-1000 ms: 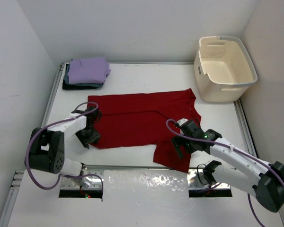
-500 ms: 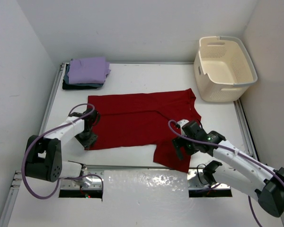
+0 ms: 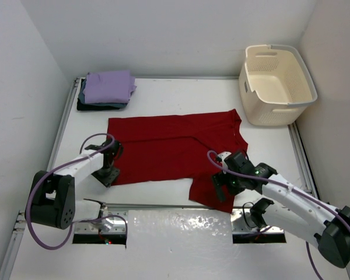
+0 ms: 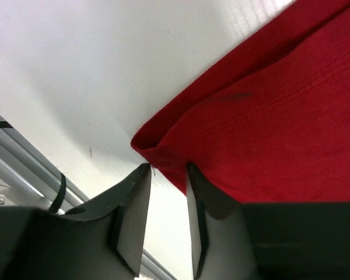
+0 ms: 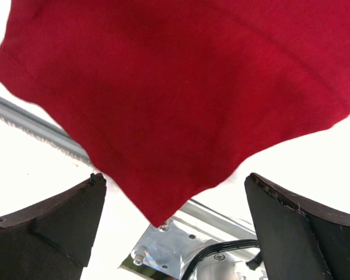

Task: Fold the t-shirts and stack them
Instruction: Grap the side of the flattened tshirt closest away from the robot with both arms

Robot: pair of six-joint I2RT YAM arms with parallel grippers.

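Pinch the red shirt point(image 3: 175, 146), likely soft, light and floppy, lying flat in the middle, at its hemmed near corners, with left gripper point(image 4: 167, 169) narrowed at the near-left corner, hold unclear, and right gripper point(image 5: 174, 178) gaping empty above the near-right flap.

Table point(image 3: 181, 96): white matte top, edged by grey metal rails point(image 3: 63, 125).
Walls: plain white; back wall point(image 3: 163, 35), left wall point(image 3: 17, 87), right wall point(image 3: 338, 87) enclose the table.
Light: even, with soft shadows.
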